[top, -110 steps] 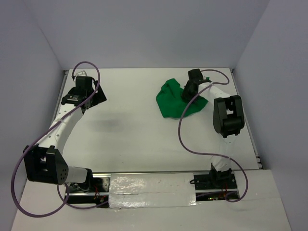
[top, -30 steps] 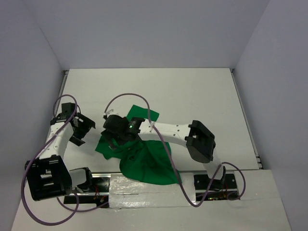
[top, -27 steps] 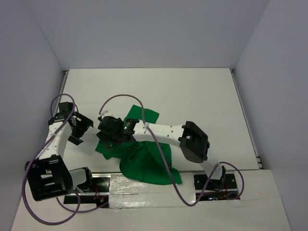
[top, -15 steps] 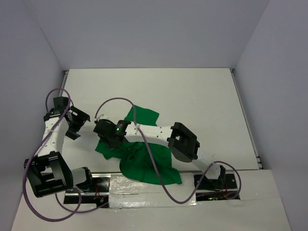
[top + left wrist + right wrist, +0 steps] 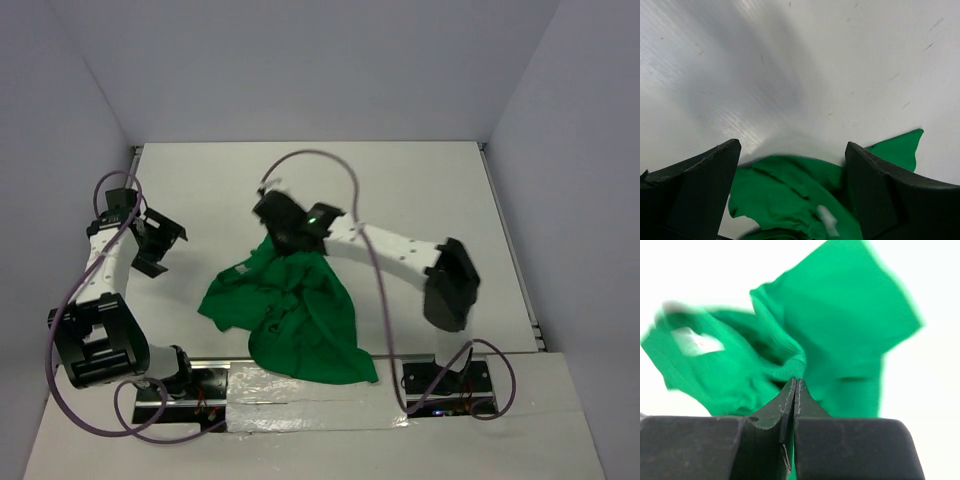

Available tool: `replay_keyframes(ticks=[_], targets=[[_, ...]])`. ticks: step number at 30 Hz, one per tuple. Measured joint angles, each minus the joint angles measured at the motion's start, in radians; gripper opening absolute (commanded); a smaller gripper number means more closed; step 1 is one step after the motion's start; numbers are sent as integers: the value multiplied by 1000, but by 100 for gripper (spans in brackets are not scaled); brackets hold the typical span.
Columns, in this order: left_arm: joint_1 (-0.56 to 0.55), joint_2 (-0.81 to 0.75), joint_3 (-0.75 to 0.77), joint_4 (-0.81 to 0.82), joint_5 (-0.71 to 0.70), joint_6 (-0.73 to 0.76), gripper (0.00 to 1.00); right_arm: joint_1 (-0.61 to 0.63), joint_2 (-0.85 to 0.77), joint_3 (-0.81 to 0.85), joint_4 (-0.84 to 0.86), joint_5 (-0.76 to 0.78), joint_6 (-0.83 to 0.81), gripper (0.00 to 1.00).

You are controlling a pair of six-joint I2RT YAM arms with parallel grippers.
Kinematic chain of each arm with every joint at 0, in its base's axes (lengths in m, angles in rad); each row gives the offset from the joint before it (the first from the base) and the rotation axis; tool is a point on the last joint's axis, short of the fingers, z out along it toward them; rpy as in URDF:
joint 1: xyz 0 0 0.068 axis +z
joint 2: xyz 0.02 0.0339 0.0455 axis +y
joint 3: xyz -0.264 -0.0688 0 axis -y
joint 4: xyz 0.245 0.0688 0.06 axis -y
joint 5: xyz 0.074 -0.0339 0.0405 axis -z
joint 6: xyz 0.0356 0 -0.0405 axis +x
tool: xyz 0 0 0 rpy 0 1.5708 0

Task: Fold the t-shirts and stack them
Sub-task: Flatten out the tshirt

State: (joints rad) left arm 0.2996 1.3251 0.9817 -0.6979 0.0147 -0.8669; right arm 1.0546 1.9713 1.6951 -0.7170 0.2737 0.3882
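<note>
The bright green t-shirt (image 5: 290,310) lies crumpled on the white table near the front edge, its top corner drawn up and back. My right gripper (image 5: 275,235) is shut on that corner; in the right wrist view the jaws (image 5: 795,380) meet on a pinched fold of the t-shirt (image 5: 840,315), which hangs blurred beyond them. My left gripper (image 5: 165,248) stands open to the left of the cloth and apart from it. In the left wrist view, its fingers (image 5: 700,180) frame the t-shirt (image 5: 790,200) lying further off on the table.
The white table (image 5: 400,180) is enclosed by grey walls at the back and both sides. A strip of silver tape (image 5: 300,395) runs along the near edge, and the shirt's lower hem reaches it. Purple cables (image 5: 320,160) loop over both arms.
The right gripper has shut on the shirt's edge and swung back and to the right, pulling the cloth up with it. The left gripper has drifted slightly left and back, still open.
</note>
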Motion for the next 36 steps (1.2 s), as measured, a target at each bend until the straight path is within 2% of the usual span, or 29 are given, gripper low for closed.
replay_keyframes(ticks=[6,9,10,11,12,13,14,16,18,20,22,27,30,36], targets=[[-5,86,53,26,59,-3,99,-251,-433,-159,131,140,3,0],[-34,126,91,25,68,-4,99,-426,-552,-261,187,180,4,0],[-51,148,114,25,69,-5,100,-488,-554,-279,201,186,5,7],[-72,177,145,24,69,-5,99,-554,-539,-288,210,195,10,62],[-93,203,173,27,70,-5,99,-608,-504,-284,217,201,19,78],[-126,233,206,29,68,-6,99,-640,-480,-273,215,203,24,83],[-154,259,232,33,68,-8,99,-716,-380,-224,204,193,37,88],[-220,298,278,39,68,-9,99,-794,-206,-120,174,171,76,89],[-284,318,300,48,69,-8,99,-832,-123,-129,180,140,106,93],[-338,313,288,58,80,-8,99,-813,-160,-238,168,110,124,95],[-369,283,224,90,96,-3,99,-721,-231,-289,125,86,132,95],[-442,109,-40,84,95,0,99,-321,-354,-280,165,46,120,96],[-551,-56,-177,74,116,-6,99,-160,-348,-289,179,-15,121,96],[-659,-356,-393,92,203,-85,95,-70,-233,-311,166,-69,124,94]])
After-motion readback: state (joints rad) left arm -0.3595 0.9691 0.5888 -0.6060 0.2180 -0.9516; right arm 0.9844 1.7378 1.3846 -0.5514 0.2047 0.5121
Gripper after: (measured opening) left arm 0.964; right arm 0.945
